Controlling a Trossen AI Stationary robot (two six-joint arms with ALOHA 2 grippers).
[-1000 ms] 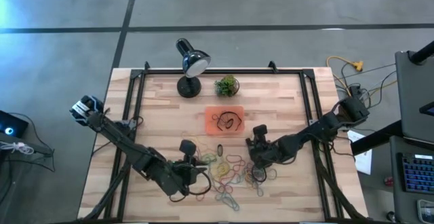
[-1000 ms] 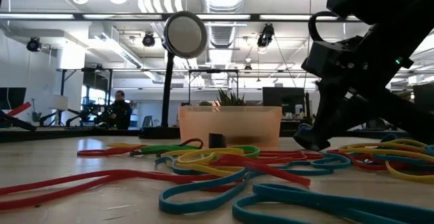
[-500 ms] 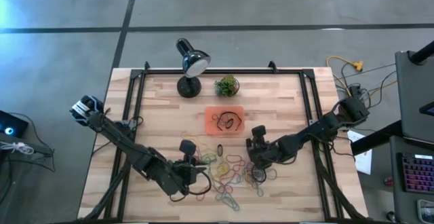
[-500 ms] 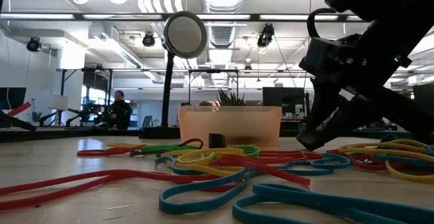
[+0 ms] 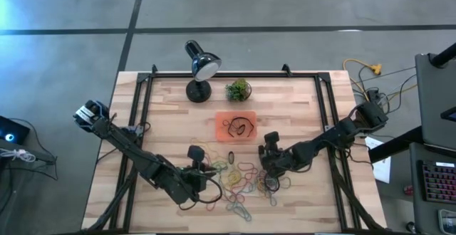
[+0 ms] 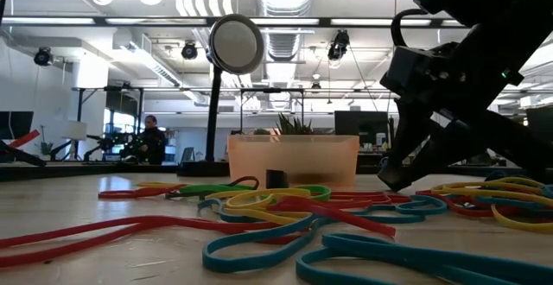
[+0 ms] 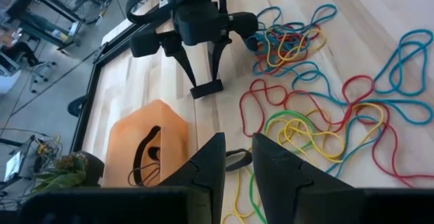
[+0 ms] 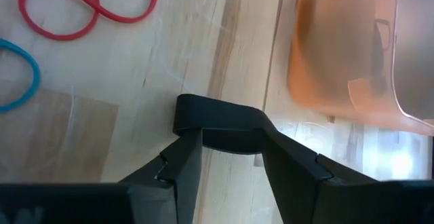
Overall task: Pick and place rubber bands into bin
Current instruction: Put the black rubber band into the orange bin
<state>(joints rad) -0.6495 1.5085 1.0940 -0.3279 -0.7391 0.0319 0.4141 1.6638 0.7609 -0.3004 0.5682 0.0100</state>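
Observation:
Many coloured rubber bands (image 5: 242, 181) lie loose on the table's near middle, and they also show in the low view (image 6: 285, 207). The orange bin (image 5: 236, 126) stands beyond them with black bands inside. My right gripper (image 5: 265, 152) points down just right of the bin's near corner, part open, with a black rubber band (image 8: 218, 121) across its fingertips. My left gripper (image 5: 208, 171) hovers at the pile's left side, its fingers (image 7: 203, 166) a narrow gap apart and empty. My right gripper holds the black band (image 8: 218, 121) at its fingertips only, and the band lies flat across both tips (image 7: 207, 88). The fingers come from above, pointing down. The band sits low over the bare wood beside the bin; whether it touches the table I cannot tell.
A black desk lamp (image 5: 199, 68) and a small green plant ball (image 5: 238, 89) stand at the far edge behind the bin. A small black thing (image 5: 231, 155) lies between bin and pile. Black frame rails (image 5: 142, 107) run along the table's sides.
My right gripper has shifted a little toward the table's left, nearer the bin, keeping the black band at its fingertips.

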